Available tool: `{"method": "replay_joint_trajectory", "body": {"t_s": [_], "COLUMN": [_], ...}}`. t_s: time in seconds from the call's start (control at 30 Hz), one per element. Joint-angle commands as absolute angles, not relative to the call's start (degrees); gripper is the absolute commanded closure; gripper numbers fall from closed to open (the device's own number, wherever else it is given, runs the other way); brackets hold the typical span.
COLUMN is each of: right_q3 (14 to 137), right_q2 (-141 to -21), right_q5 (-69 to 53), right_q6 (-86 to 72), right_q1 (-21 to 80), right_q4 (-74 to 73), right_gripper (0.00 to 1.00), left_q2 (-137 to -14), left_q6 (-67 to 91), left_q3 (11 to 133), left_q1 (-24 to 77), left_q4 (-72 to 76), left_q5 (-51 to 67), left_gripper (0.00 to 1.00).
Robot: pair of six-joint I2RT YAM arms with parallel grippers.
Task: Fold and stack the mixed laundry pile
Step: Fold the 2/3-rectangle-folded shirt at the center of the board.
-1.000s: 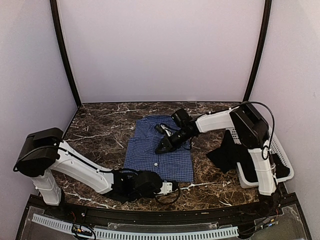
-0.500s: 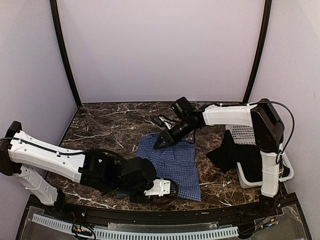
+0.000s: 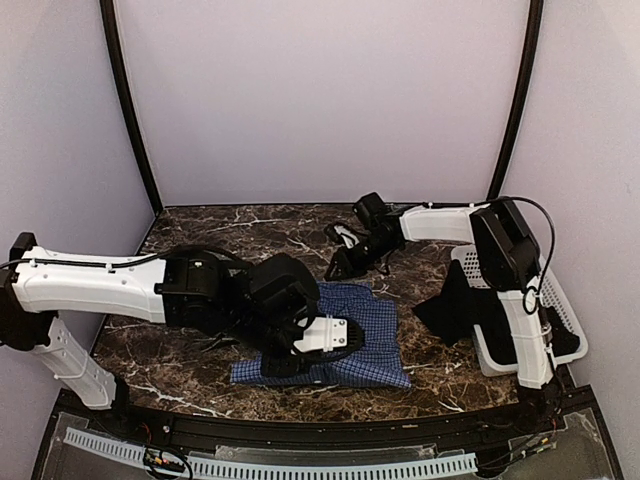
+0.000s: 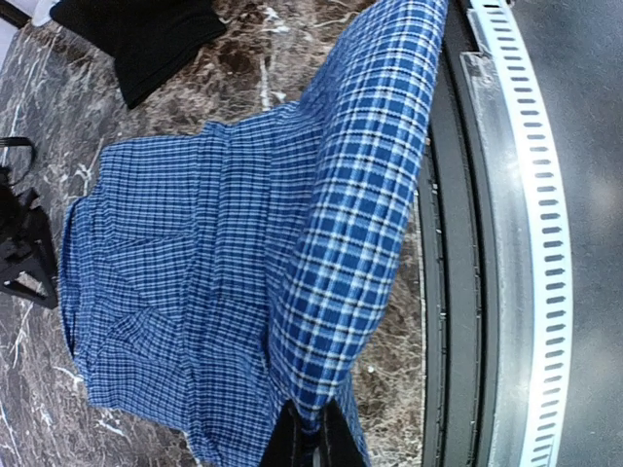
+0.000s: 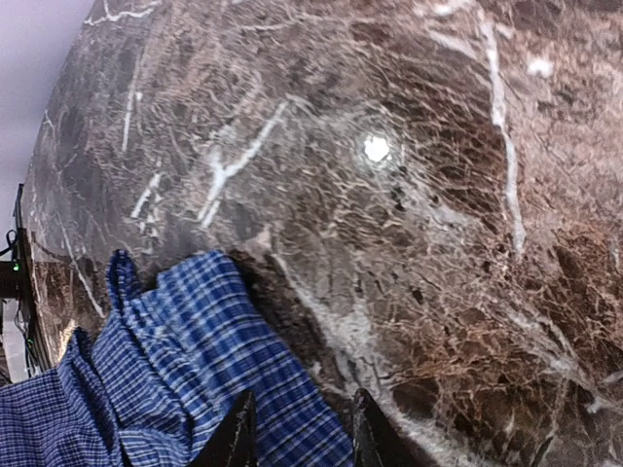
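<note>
As seen from above, finds blue-check shirt (image 3: 355,335) at 6 o'clock on marble table (image 3: 200,260), bunched and partly doubled over near the front edge. Logs left gripper (image 4: 311,443) clamped tight on a fold of that shirt, checked cloth rising from the fingertips in a raised ridge. Places right gripper (image 5: 300,433) at 12 o'clock of shirt, over its far hem, jaws partly apart, nothing gripped. Records black garment (image 3: 455,305) at 3 o'clock, spilling from white basket (image 3: 490,265) onto table, apart from shirt.
</note>
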State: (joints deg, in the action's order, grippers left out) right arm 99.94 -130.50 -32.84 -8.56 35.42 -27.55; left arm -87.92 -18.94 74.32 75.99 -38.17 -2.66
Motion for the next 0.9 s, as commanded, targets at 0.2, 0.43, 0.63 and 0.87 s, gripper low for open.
{"method": "replay_joint_trajectory", "body": {"t_s": [0.2, 0.43, 0.63, 0.87], "right_q3": [100.10, 96.66, 95.70, 96.06], "right_q2": [-134.62, -133.23, -132.62, -132.54], "right_q5": [-34.90, -38.36, -41.78, -43.40], "right_q6": [-6.17, -5.57, -4.95, -4.48], "right_q1": [36.20, 36.25, 36.56, 36.65], "right_q4": [-28.30, -26.59, -24.95, -25.19], "right_gripper": [0.82, 0.90, 0.92, 0.94], "left_q2": [-93.79, -99.34, -104.41, -108.54], "left_q6": [-31.11, -38.26, -42.60, -47.60], "left_q3": [83.32, 86.84, 88.54, 89.59], "left_q1": [65.70, 59.92, 56.81, 53.46], "left_q4": [-36.16, -31.93, -27.67, -21.75], "left_q5": [-1.31, -2.30, -4.04, -5.38], "left_gripper": [0.99, 1.00, 1.00, 1.00]}}
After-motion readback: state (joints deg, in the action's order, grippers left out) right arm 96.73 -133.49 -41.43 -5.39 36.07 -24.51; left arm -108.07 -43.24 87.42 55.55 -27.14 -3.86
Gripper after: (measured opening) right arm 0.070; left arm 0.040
